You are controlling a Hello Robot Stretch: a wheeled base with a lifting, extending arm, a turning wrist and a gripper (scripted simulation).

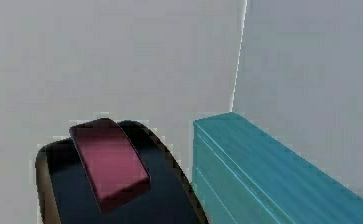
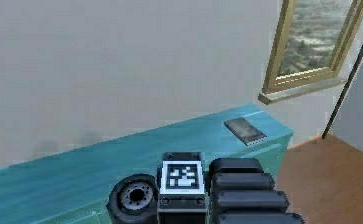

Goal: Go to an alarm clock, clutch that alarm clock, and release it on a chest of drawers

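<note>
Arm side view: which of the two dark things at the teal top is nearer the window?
The flat dark slab, lying on the teal top below the window; the round dark shape is low by the white marker.

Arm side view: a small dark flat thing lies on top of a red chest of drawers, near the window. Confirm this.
Not right. The arm side view shows that the chest of drawers is teal, not red. The small dark flat thing does lie on its top, near the window.
</note>
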